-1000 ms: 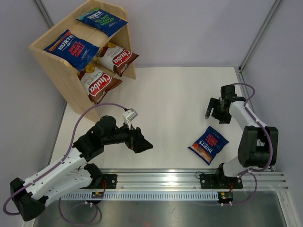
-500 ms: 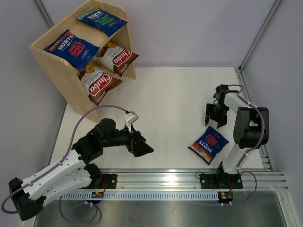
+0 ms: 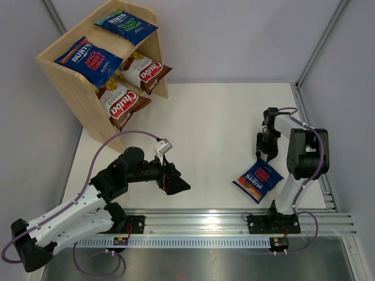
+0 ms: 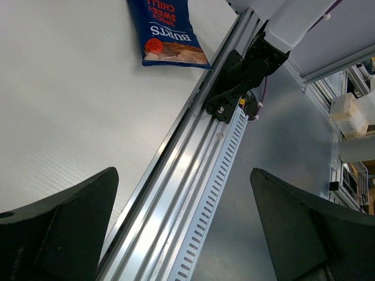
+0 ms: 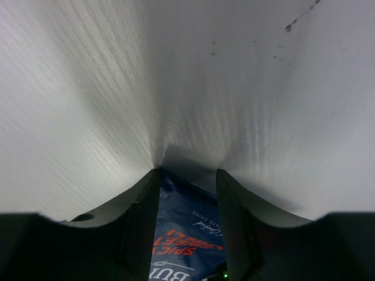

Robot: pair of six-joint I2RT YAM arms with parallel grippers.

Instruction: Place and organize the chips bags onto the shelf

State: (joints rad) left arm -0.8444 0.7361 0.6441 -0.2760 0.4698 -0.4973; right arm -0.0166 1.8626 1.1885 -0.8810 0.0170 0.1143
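Left gripper [image 4: 181,173]: fingers wide apart, empty | Right gripper [image 5: 186,171]: fingers apart, blue Burts bag [image 5: 187,234] corner between them

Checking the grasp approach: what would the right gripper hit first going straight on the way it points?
Probably the table, right beside the edge of the blue chips bag that sits between the open jaws of the right gripper. Depth is unclear; the tips may be close to it.
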